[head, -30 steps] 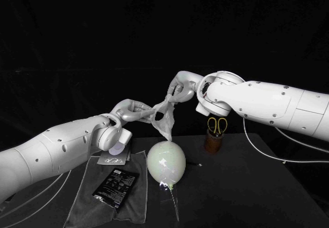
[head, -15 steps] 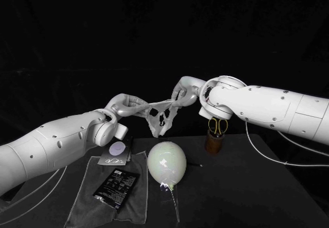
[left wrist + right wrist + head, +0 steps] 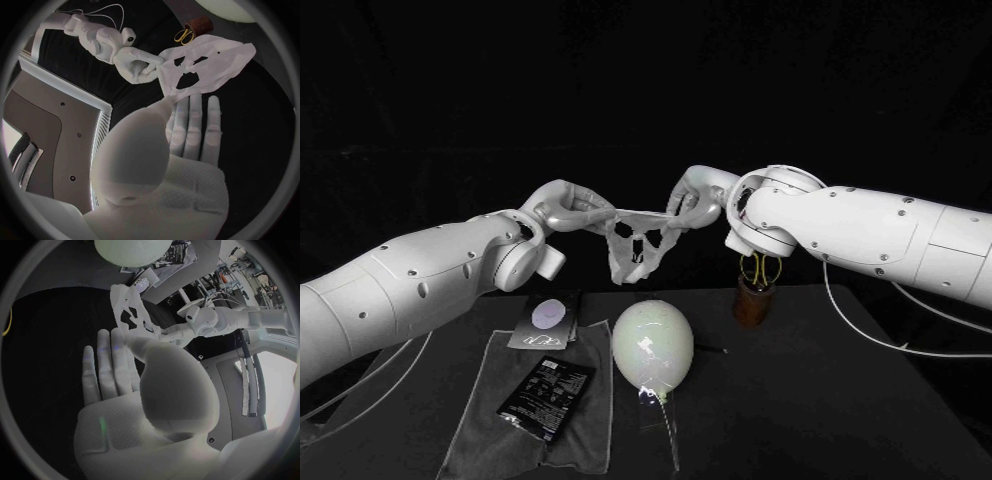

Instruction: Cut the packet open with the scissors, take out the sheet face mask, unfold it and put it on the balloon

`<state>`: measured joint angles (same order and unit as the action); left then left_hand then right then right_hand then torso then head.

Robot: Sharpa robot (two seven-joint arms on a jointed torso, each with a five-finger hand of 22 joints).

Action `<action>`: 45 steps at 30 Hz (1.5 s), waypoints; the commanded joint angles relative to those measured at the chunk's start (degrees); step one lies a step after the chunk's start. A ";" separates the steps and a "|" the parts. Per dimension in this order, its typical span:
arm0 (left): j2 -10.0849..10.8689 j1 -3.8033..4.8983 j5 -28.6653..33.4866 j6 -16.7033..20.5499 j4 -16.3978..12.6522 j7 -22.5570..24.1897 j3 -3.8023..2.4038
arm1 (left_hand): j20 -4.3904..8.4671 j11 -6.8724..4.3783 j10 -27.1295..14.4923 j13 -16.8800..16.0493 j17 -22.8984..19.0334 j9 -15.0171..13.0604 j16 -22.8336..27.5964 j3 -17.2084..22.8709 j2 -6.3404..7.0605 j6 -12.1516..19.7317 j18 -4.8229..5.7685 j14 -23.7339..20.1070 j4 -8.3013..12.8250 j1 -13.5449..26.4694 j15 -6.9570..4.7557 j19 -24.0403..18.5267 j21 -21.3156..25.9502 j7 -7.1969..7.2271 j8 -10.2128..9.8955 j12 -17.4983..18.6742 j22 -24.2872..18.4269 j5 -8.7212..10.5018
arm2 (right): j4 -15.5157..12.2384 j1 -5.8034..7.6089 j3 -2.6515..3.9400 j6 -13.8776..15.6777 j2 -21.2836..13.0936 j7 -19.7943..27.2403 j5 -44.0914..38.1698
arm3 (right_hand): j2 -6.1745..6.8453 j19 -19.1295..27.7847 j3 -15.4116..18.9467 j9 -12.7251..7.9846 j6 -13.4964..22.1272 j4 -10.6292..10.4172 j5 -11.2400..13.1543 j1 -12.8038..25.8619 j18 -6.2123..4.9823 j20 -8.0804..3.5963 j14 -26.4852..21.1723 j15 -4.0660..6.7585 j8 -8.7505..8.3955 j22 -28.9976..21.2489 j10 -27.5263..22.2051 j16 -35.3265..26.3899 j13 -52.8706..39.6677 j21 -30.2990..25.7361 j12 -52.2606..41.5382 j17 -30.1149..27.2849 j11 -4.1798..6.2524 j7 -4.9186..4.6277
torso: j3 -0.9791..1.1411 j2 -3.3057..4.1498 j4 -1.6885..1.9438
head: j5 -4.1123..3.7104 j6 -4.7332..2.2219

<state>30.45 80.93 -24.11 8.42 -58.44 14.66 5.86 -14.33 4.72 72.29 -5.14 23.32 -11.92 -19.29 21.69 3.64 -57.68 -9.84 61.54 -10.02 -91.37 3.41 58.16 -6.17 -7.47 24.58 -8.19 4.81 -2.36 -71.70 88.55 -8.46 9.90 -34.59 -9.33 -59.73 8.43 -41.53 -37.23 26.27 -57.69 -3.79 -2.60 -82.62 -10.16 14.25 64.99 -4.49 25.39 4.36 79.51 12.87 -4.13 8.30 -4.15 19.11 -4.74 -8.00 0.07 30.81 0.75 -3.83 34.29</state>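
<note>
Above glossy oval balloon [image 3: 652,347], limp holed mask [image 3: 639,240]

Raised level, left robot hand [image 3: 568,210] pinching, right robot hand [image 3: 692,202] pinching

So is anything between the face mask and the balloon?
Nothing visible: the white sheet face mask hangs between the left robot hand and right robot hand, open air down to the pale oval balloon.

White sheet mask [image 3: 639,240], pale green balloon [image 3: 653,345], yellow-handled scissors [image 3: 759,268], brown cup [image 3: 751,306], black packet [image 3: 542,395], grey cloth [image 3: 593,435]; my left hand [image 3: 568,208], right hand [image 3: 695,200] silver.
</note>
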 commanded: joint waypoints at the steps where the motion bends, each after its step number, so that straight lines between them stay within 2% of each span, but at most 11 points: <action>1: -0.15 0.68 -3.60 -2.87 0.20 -0.93 -0.09 | 0.19 -0.01 0.49 0.08 0.09 -3.13 0.16 0.91 -0.03 0.08 -0.60 0.07 0.49 0.06 0.06 0.21 -0.32 -0.25 0.36 0.33 0.05 -0.39 | 0.03 0.00 -0.02 -1.09 0.03 2.34 -1.40 | -0.40 -0.40 -0.08 0.38 -0.14 0.36 -0.17 0.39 -0.65 0.01 0.33 -0.23 0.36 0.07 -0.15 -0.31 -0.05 0.00 0.14 0.11 0.19 0.00 | 0.00 -0.09 -0.05 | 0.21 -0.08; 9: 0.25 1.72 -6.63 -5.02 -0.27 -2.07 -0.08 | 0.28 0.01 0.55 0.07 0.16 -3.26 0.17 1.10 0.09 0.08 -0.61 0.10 0.64 0.27 0.08 0.35 -0.45 -0.27 0.42 0.37 0.12 -0.38 | -0.75 0.31 -0.07 -4.79 -0.06 6.14 -8.85 | -0.38 -0.31 -0.04 0.40 -0.05 0.45 -0.16 0.70 -0.65 0.04 0.23 -0.30 0.33 0.05 -0.25 -0.39 -0.03 -0.08 0.19 0.17 0.14 -0.04 | 0.16 -0.04 0.00 | 0.30 0.03; 16: 0.96 3.00 -8.78 -6.57 -1.81 -2.47 -0.08 | 0.40 -0.02 0.68 0.07 0.27 -3.46 0.16 1.37 0.25 0.07 -0.61 0.18 0.87 0.59 0.07 0.54 -0.64 -0.24 0.53 0.43 0.22 -0.38 | -2.38 1.06 -0.07 -6.00 -0.78 6.66 -14.46 | -0.34 -0.32 0.06 0.44 -0.07 0.48 -0.16 0.87 -0.66 0.05 0.30 -0.30 0.36 0.04 -0.17 -0.35 -0.05 -0.09 0.16 0.24 0.16 -0.02 | -0.01 -0.22 0.03 | 0.45 0.22; 19: 1.28 3.52 -9.59 -6.91 -2.56 -2.62 -0.08 | 0.41 -0.02 0.69 0.06 0.28 -3.48 0.16 1.39 0.28 0.07 -0.61 0.19 0.89 0.61 0.06 0.56 -0.66 -0.23 0.54 0.44 0.23 -0.38 | -2.99 1.42 -0.05 -5.60 -1.07 5.42 -17.02 | -0.30 -0.44 0.10 0.49 -0.16 0.61 -0.16 0.95 -0.67 0.03 0.44 -0.22 0.43 0.06 -0.04 -0.29 -0.07 -0.04 0.10 0.34 0.24 0.05 | 0.03 -0.37 0.09 | 0.41 0.20; 25: 2.84 5.55 -10.53 -7.00 -4.92 -2.97 -0.48 | 0.64 -0.07 0.87 0.05 0.43 -3.73 0.14 1.77 0.40 0.05 -0.64 0.30 1.23 0.92 0.00 0.93 -0.99 -0.21 0.66 0.50 0.39 -0.39 | -3.22 2.26 -0.02 -8.88 -1.47 -1.29 -21.76 | -0.26 -0.63 0.03 0.55 -0.32 0.80 -0.16 1.05 -0.69 -0.04 0.61 -0.13 0.51 0.10 0.13 -0.22 -0.10 0.04 0.04 0.46 0.33 0.15 | -0.03 -1.09 0.24 | 0.25 0.46; 29: 3.63 6.93 -10.68 -6.91 -6.20 -3.14 -0.86 | 0.68 -0.09 0.91 0.04 0.47 -3.79 0.13 1.86 0.44 0.04 -0.63 0.34 1.33 0.97 -0.02 0.99 -1.06 -0.20 0.69 0.51 0.42 -0.39 | -3.13 2.42 -0.02 -8.46 -1.48 -1.98 -21.15 | -0.26 -0.65 0.02 0.55 -0.33 0.79 -0.16 1.10 -0.69 -0.05 0.63 -0.13 0.51 0.10 0.14 -0.21 -0.10 0.05 0.04 0.48 0.33 0.16 | 0.00 -1.42 0.31 | 0.33 0.65; 33: 3.89 8.06 -11.03 -6.94 -6.93 -3.67 -1.01 | 0.81 -0.13 1.08 0.02 0.56 -3.94 0.11 2.06 0.57 -0.03 -0.62 0.43 1.54 1.20 -0.08 1.15 -1.23 -0.18 0.77 0.52 0.52 -0.39 | -3.56 2.50 -0.01 -5.34 -1.48 -1.08 -18.29 | -0.30 -0.69 -0.03 0.55 -0.31 0.73 -0.16 1.29 -0.68 -0.06 0.59 -0.17 0.49 0.10 0.11 -0.25 -0.09 0.05 0.07 0.51 0.31 0.16 | 0.13 -1.88 0.47 | 0.34 0.88; 35: 3.90 8.34 -11.63 -7.07 -7.35 -3.88 -1.03 | 0.82 -0.14 1.09 0.01 0.58 -3.96 0.10 2.09 0.58 -0.03 -0.62 0.45 1.57 1.23 -0.08 1.17 -1.26 -0.18 0.78 0.52 0.53 -0.39 | -3.94 2.53 -0.01 -4.69 -1.49 -0.91 -16.92 | -0.31 -0.70 -0.05 0.56 -0.31 0.73 -0.16 1.32 -0.68 -0.07 0.59 -0.17 0.49 0.10 0.11 -0.26 -0.08 0.05 0.08 0.51 0.31 0.17 | 0.19 -2.09 0.50 | 0.36 0.91; 39: 3.97 8.50 -12.31 -6.54 -8.01 -4.01 -1.06 | 0.90 -0.16 1.15 0.01 0.63 -4.04 0.08 2.24 0.60 -0.04 -0.62 0.52 1.69 1.31 -0.11 1.26 -1.36 -0.17 0.80 0.55 0.58 -0.39 | -4.72 2.55 0.00 -4.76 -1.58 -0.71 -15.94 | -0.33 -0.70 -0.07 0.56 -0.31 0.73 -0.16 1.32 -0.68 -0.07 0.59 -0.17 0.49 0.10 0.11 -0.26 -0.08 0.05 0.08 0.52 0.32 0.17 | -0.12 -2.20 0.30 | 0.48 1.11; 41: 3.93 8.50 -12.44 -6.35 -8.00 -4.10 -1.02 | 0.94 -0.17 1.18 0.00 0.65 -4.08 0.09 2.32 0.61 -0.04 -0.62 0.53 1.77 1.33 -0.13 1.31 -1.42 -0.17 0.81 0.56 0.61 -0.39 | -5.04 2.56 0.03 -3.83 -1.70 -0.36 -14.97 | -0.34 -0.71 -0.08 0.56 -0.31 0.73 -0.16 1.34 -0.68 -0.07 0.59 -0.17 0.49 0.10 0.11 -0.27 -0.08 0.05 0.08 0.52 0.32 0.17 | -0.11 -2.16 0.29 | 0.38 0.90; 45: 3.79 8.08 -12.24 -6.00 -7.99 -4.31 0.30 | 1.07 -0.21 1.38 -0.03 0.77 -4.26 0.03 2.57 0.69 -0.09 -0.59 0.71 1.91 1.72 -0.16 1.50 -1.65 -0.12 0.88 0.57 0.74 -0.39 | -4.58 2.57 -0.41 -4.68 -1.32 -0.12 -10.30 | -0.44 -1.63 -0.28 0.60 -0.35 0.97 -0.16 1.52 -0.69 -0.21 0.62 -0.08 0.50 0.28 0.21 -0.32 -0.09 0.46 0.08 0.64 0.39 0.23 | -0.08 -2.41 0.43 | 0.44 0.57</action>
<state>34.30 89.17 -35.88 2.13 -66.28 10.61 6.14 -13.30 4.51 73.33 -5.15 24.04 -11.92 -19.29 23.88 4.32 -57.37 -9.68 61.95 -8.16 -90.19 3.39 59.18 -7.49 -7.56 25.27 -7.98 5.50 -2.50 -76.35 91.11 -8.80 5.01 -36.06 -9.50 -74.10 8.34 -42.99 -37.42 26.28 -57.62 -2.98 -2.58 -81.44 -9.68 14.03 65.12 -4.62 25.49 4.60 79.75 12.87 -4.17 8.56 -4.15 19.72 -4.72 -7.85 0.04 28.65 1.13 -3.38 34.95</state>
